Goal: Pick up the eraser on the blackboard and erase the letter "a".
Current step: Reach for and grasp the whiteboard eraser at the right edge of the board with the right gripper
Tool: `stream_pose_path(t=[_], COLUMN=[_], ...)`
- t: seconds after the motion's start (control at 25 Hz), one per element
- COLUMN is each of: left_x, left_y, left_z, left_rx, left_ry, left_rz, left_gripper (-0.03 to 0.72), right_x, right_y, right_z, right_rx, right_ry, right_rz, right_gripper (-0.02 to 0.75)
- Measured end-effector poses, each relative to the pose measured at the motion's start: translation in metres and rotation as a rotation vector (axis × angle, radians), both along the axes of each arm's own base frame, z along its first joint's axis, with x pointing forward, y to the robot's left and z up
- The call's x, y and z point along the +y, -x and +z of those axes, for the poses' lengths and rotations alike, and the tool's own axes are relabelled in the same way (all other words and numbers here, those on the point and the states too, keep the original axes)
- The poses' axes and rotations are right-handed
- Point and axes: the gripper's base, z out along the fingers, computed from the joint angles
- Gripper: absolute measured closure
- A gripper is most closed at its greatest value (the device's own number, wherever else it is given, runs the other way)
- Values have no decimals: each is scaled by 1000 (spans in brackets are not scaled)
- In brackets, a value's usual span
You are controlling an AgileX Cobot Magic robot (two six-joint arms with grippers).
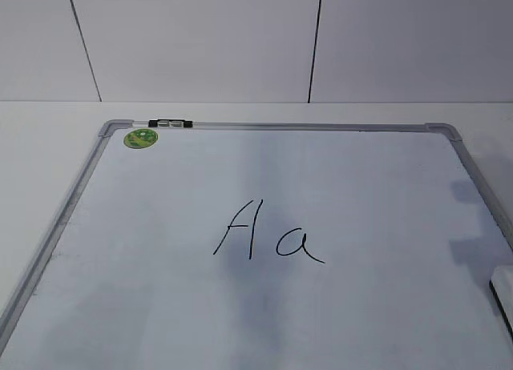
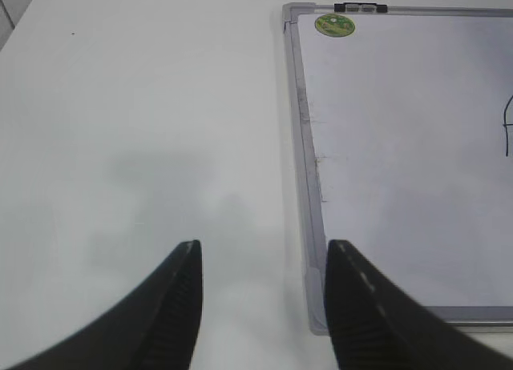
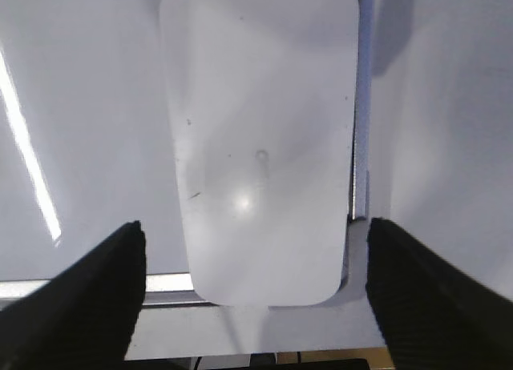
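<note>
A white counter (image 1: 48, 118) backed by pale wall panels carries the blackboard (image 1: 120, 250), a white dry-erase surface in a silver-grey frame lying flat. A round green sticker (image 1: 140, 138) sits in its far left corner, beside a small black-and-silver clip (image 1: 171, 123) on the far frame edge. Near the centre of the board stand a tall angular capital "A" (image 1: 239, 228) and, just right of it, the letter "a" (image 1: 298, 246), both in thin black marker. The eraser (image 1: 503, 288) lies at the board's right edge, mostly cut off in the exterior view. In the right wrist view the eraser (image 3: 260, 146) shows its white top, resting in a board corner beside the frame; the right gripper (image 3: 256, 294) hangs above it with jaws spread wide on either side, not touching. The left gripper (image 2: 264, 294) hovers over bare counter near the board's left frame, jaws partly open and holding nothing.
</note>
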Motion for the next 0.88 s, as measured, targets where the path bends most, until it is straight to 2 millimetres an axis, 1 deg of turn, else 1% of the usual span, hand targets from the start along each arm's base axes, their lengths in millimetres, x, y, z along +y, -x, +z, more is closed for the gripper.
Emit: stream_pose_path(t=[0.2,0.48,0.72,0.88], left_x=[0,0,0,0], left_y=[0,0,0,0], left_z=[0,0,0,0], left_rx=[0,0,0,0], left_ry=[0,0,0,0], left_rz=[0,0,0,0], left_gripper=[317,317,317,317], right_x=[0,0,0,0], right_y=[-4,-10,-14,-17], right_z=[-1,-12,-13,-18], right_rx=[-33,-14,-37,-30], right_ry=[-1,1,0,0], right_rz=[0,-1,-6,-12], right_gripper=[83,83,83,83])
